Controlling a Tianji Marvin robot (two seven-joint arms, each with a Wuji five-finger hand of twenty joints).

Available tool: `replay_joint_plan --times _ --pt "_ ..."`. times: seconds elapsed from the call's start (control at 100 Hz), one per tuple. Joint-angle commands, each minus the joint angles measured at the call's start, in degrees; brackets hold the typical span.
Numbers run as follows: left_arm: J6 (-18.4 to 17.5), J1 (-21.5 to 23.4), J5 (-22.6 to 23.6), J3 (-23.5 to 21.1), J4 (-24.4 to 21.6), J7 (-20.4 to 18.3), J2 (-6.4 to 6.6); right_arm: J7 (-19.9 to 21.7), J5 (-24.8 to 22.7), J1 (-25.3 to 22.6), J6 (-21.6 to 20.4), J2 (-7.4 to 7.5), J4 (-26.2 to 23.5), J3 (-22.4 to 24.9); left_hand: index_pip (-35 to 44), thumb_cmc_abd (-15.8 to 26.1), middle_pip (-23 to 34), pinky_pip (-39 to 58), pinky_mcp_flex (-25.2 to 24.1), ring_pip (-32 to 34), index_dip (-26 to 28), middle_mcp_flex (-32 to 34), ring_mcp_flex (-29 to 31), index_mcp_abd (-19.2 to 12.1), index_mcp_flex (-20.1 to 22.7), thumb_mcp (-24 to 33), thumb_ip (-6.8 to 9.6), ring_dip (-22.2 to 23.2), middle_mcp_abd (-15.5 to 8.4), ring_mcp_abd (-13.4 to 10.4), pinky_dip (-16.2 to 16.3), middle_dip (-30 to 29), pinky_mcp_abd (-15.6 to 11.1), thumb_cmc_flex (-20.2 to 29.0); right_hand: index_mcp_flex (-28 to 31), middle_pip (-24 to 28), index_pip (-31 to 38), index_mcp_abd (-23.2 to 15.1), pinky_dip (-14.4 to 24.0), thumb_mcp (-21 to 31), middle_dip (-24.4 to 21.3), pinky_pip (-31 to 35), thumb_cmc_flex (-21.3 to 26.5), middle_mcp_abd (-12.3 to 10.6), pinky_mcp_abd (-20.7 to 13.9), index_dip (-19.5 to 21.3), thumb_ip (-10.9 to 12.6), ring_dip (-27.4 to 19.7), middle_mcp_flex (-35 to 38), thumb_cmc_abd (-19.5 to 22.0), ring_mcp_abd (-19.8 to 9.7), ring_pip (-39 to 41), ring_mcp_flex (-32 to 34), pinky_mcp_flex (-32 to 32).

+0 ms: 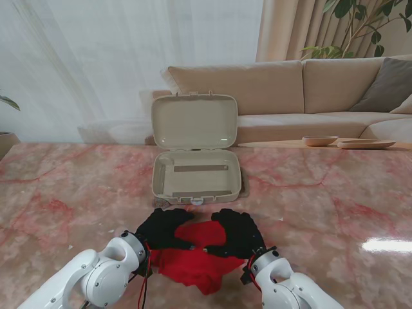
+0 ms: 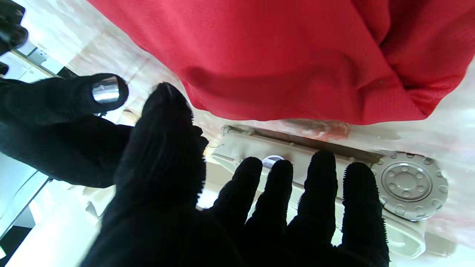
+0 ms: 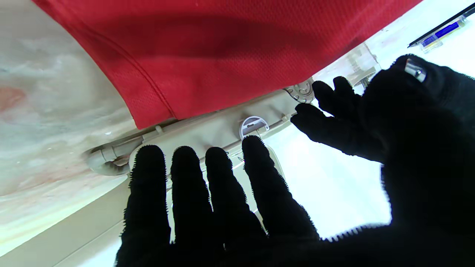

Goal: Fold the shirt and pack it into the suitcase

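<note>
The left hand (image 1: 162,228) lies palm down with its black-gloved fingers (image 2: 319,193) spread and straight, resting over the left part of the red shirt (image 1: 193,261); from its wrist view the fingers are extended with nothing gripped between them, so it reads as released rather than clenched. Just to its right, the right hand (image 1: 239,232) sits in the same flat pose on the shirt's right part, its fingers (image 3: 185,193) likewise stretched out side by side and grasping nothing, the thumb held apart. The two hands nearly meet over the middle of the bunched shirt, which spreads out under them and extends nearer to me than the palms, crumpled on the pink marble table (image 1: 335,206). Just beyond the fingertips of both hands stands the beige suitcase (image 1: 196,175), open, its lid (image 1: 194,122) upright on the far side and its tray bare. Behind the table is a beige sofa (image 1: 309,90).
</note>
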Motion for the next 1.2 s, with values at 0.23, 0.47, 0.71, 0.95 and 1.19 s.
replay_joint_plan --times 0.23,0.47,0.71,0.95,1.19 --pt "2.1 -1.4 1.7 2.4 2.0 -0.8 0.32 2.2 0.1 1.4 1.8 0.0 1.5 -1.8 -2.9 0.6 -1.8 -1.6 -2.3 -1.6 -0.9 -3.6 -3.2 2.0 -5.6 -0.2 1.25 -1.6 1.1 1.2 -1.8 -1.4 -1.0 -1.8 -3.0 -1.9 -1.6 1.6 -0.9 -2.2 -1.2 -2.4 -2.5 0.6 1.0 -1.0 -2.6 -1.2 -3.9 0.8 1.9 -1.6 -3.5 -2.1" --pt "2.0 -2.6 2.3 3.9 4.0 -0.2 0.34 3.8 0.9 3.0 3.4 0.11 2.5 -3.4 -4.2 1.0 -2.1 -1.6 -2.8 -1.6 -1.2 -4.9 -3.6 0.9 -9.9 -0.1 1.3 -1.6 1.0 1.3 -1.9 -1.5 -0.9 -2.1 -4.1 -3.6 -2.3 2.0 -0.5 -3.4 -2.1 -4.1 -2.4 1.0 1.9 -1.5 -2.5 -1.6 -5.9 1.1 2.5 -2.9 -5.3 -2.9" --pt "1.8 -3.4 3.8 4.7 5.6 -0.3 0.53 5.2 1.2 4.6 4.5 0.25 3.5 -4.9 -4.6 1.6 -2.6 -1.9 -3.3 -2.0 -1.6 -6.4 -4.4 -0.1 -11.5 -0.2 1.31 -1.9 1.2 1.1 -1.9 -1.8 -0.6 -2.7 -4.6 -5.2 -2.6 1.9 0.5 -4.2 -3.7 -6.8 -2.0 0.9 2.5 -1.9 -2.3 -3.0 -6.4 1.0 2.6 -4.8 -7.2 -3.4" --pt "1.5 -4.2 2.5 5.0 7.1 -1.1 0.62 6.5 1.4 6.1 5.8 0.38 4.3 -6.5 -4.6 1.5 -2.2 -1.4 -2.7 -1.6 -2.0 -5.9 -3.6 -0.4 -12.0 -0.1 1.35 -1.7 0.9 1.1 -1.5 -1.7 -0.5 -2.5 -4.6 -5.3 -2.5 1.5 1.4 -4.7 -3.8 -8.0 -1.7 0.8 2.5 -1.9 -2.3 -2.9 -6.4 0.6 2.3 -4.9 -7.9 -3.8" --pt "0.6 -5.0 1.3 5.5 8.6 -1.3 0.63 7.3 2.0 8.1 7.1 0.35 6.0 -8.5 -3.4 0.4 -0.1 1.4 -0.8 0.7 -2.0 -2.6 -0.1 -0.6 -10.5 0.1 1.34 -0.2 -0.3 0.2 0.5 -0.6 -0.3 -1.6 -3.8 -4.5 -2.1 1.0 4.0 -5.5 -3.0 -7.9 -0.2 0.8 2.7 -1.8 -2.1 -1.0 -5.9 -0.3 2.1 -2.9 -5.8 -3.2"
